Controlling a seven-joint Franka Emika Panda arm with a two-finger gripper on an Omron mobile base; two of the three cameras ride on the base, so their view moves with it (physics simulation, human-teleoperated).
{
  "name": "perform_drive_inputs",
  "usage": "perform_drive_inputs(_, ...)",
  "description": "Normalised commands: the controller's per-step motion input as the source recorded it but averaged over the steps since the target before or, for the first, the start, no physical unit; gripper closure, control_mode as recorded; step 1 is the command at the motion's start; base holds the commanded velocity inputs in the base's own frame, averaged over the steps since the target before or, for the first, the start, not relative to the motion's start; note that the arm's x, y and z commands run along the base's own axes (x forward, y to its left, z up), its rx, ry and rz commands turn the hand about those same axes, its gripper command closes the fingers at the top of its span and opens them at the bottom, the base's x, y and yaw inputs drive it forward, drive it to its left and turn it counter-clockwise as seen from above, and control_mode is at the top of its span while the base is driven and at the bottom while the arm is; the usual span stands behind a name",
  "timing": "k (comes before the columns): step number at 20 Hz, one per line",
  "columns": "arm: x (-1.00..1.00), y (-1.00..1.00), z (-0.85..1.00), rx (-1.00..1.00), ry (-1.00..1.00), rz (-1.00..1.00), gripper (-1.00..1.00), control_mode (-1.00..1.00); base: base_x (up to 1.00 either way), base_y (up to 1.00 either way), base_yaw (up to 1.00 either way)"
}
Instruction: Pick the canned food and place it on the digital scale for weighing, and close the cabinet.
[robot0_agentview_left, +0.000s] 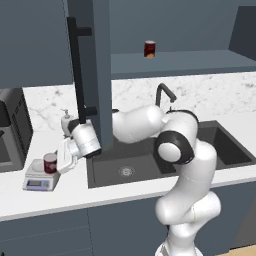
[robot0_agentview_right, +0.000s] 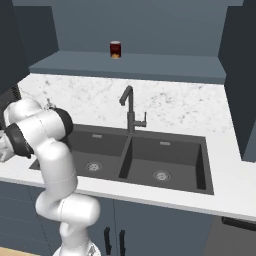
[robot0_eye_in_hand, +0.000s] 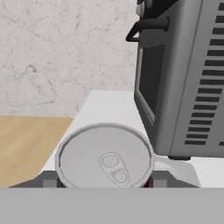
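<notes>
The finger tips are seen at either side of the canned food (robot0_eye_in_hand: 106, 157) in the hand view, closed on its sides at 9 and 3 o'clock. The silvery pull-tab top is presented at the frame's 6 o'clock. In the left base view the gripper (robot0_agentview_left: 59, 164) is found at 9 o'clock, with the can (robot0_agentview_left: 50, 163) held upright at the digital scale (robot0_agentview_left: 39, 178) on the white counter (robot0_agentview_left: 75, 197). The open cabinet (robot0_agentview_left: 98, 70) door is hung above, at 12 o'clock. A second dark-red can (robot0_agentview_right: 115, 49) is seen on the shelf.
</notes>
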Motion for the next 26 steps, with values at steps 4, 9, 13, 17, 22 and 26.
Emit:
perform_drive_inputs(4,0.3,0.17,-0.03,-0.02,0.0,0.0,1.0,-1.0,0.0,0.0,0.0)
perform_drive_inputs(9,0.3,0.31,-0.23,-0.04,0.0,0.0,1.0,-1.0,0.0,0.0,0.0)
perform_drive_inputs(13,0.13,0.11,-0.21,-0.01,0.0,0.0,1.0,-1.0,0.0,0.0,0.0)
perform_drive_inputs(17,0.07,0.16,-0.21,-0.03,0.0,0.0,-1.0,-1.0,0.0,0.0,0.0)
perform_drive_inputs(22,0.0,0.0,-0.03,0.0,0.0,0.0,-1.0,-1.0,0.0,0.0,0.0)
perform_drive_inputs(26,0.0,0.0,0.0,0.0,-0.09,0.0,-1.0,-1.0,0.0,0.0,0.0)
